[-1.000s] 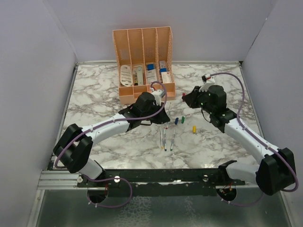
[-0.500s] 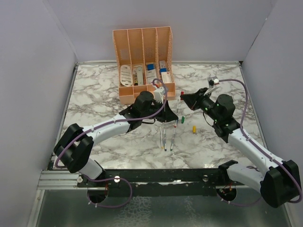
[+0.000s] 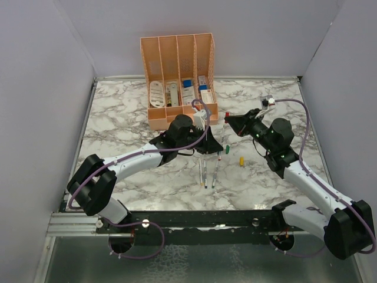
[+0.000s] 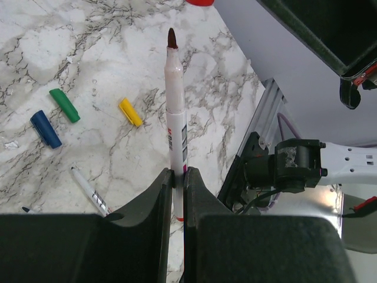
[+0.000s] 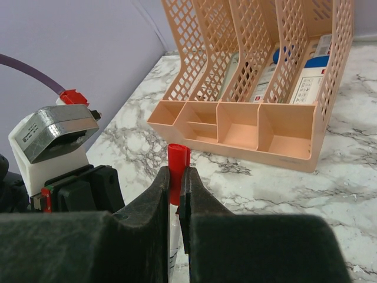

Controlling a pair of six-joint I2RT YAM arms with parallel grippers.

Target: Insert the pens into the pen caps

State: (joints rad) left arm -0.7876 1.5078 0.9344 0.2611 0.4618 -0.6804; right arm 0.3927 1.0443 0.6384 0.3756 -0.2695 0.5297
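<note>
My left gripper is shut on a grey-white pen with a dark red tip and holds it above the table, pointing at the right gripper. My right gripper is shut on the red cap, which sits just beyond the pen's tip. The pen's white body shows right under the cap. Green, blue and yellow caps lie on the marble. Two pens lie near them. The purple cap is out of view.
The peach organiser with boxes and cards stands at the back, close behind both grippers. The marble table is walled on three sides. Another loose pen lies under the left gripper.
My right gripper has risen with the red cap, up to the pen's tip. My left gripper has shifted right with the pen.
</note>
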